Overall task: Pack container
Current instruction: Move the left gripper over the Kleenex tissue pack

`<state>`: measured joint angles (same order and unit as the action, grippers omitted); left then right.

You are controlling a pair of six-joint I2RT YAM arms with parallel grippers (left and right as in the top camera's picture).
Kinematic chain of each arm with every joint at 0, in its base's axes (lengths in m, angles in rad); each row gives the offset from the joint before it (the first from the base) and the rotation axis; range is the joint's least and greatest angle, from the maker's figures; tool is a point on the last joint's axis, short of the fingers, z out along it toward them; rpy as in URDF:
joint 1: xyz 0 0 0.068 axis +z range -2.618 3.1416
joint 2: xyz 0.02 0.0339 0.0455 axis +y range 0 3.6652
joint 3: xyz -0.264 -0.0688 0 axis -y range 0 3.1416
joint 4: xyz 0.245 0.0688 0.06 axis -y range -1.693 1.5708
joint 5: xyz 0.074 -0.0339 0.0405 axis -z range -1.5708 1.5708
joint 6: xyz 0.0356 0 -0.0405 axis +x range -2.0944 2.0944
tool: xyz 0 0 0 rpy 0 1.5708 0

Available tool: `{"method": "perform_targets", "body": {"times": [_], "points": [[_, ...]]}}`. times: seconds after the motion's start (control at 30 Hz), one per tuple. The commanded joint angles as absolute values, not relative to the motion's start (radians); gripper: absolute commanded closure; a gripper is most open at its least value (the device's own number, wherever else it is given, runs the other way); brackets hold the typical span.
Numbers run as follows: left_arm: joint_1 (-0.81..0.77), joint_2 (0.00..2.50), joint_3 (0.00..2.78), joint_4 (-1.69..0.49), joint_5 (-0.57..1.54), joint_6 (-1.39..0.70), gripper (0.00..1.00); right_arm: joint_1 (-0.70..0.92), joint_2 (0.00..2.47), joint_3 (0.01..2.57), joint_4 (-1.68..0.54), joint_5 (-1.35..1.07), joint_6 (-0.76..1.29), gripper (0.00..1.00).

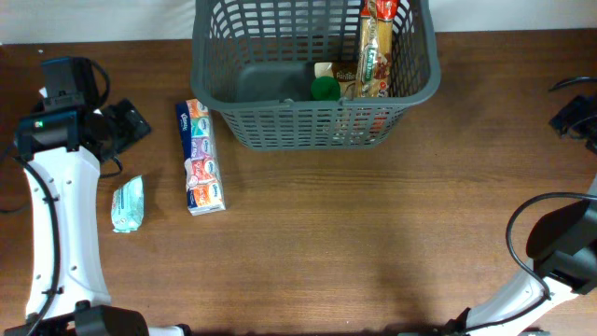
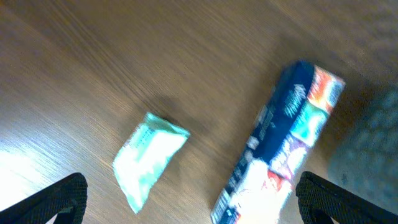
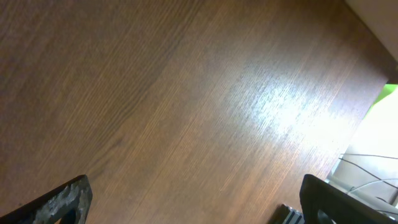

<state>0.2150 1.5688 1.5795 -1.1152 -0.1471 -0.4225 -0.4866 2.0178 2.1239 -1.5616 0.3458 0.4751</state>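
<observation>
From overhead, we are seeing the basket (image 1: 308,126) standing at the far edge of the worktop (image 1: 354,243), its back rim cut off by the frame; a tall packet (image 1: 376,51) and a green cap (image 1: 325,89) are sitting inside. Through the left wrist, all blurred, the left pincer (image 2: 193,202) is hanging wide open, gripping nothing, above a teal pouch (image 2: 149,158) and a blue pack (image 2: 280,149). Through the right wrist, the right pincer (image 3: 196,202) is gaping over the worktop, holding nothing.

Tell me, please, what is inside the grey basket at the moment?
The basket holds a tall yellow-and-red packet along its right side, and a green round item with a small brown packet beside it. Anything beneath them is covered and cannot be seen.
</observation>
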Motion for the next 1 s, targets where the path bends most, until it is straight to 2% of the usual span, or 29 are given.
{"method": "perform_targets", "body": {"times": [0.0, 0.13, 0.33, 0.5, 0.7, 0.97], "points": [[0.218, 1.556, 1.592, -1.150, 0.014, -0.413, 0.00, -0.491, 2.020, 2.117, -1.555, 0.339, 0.492, 0.01], [0.216, 1.556, 1.592, -1.168, 0.039, -0.388, 0.02, -0.491, 2.020, 2.117, -1.555, 0.340, 0.492, 0.01], [0.216, 1.556, 1.592, -1.245, 0.169, -0.223, 0.05, -0.491, 2.020, 2.117, -1.555, 0.340, 0.492, 0.01], [0.216, 1.556, 1.592, -1.311, 0.194, -0.255, 0.00, -0.491, 2.020, 2.117, -1.555, 0.340, 0.492, 0.01], [0.144, 1.556, 1.592, -1.250, 0.210, -0.109, 0.00, -0.491, 2.020, 2.117, -1.555, 0.340, 0.492, 0.01], [-0.033, 1.586, 1.592, -1.172, -0.087, -0.137, 0.00, -0.491, 2.020, 2.117, -1.555, 0.340, 0.492, 0.01]]}}
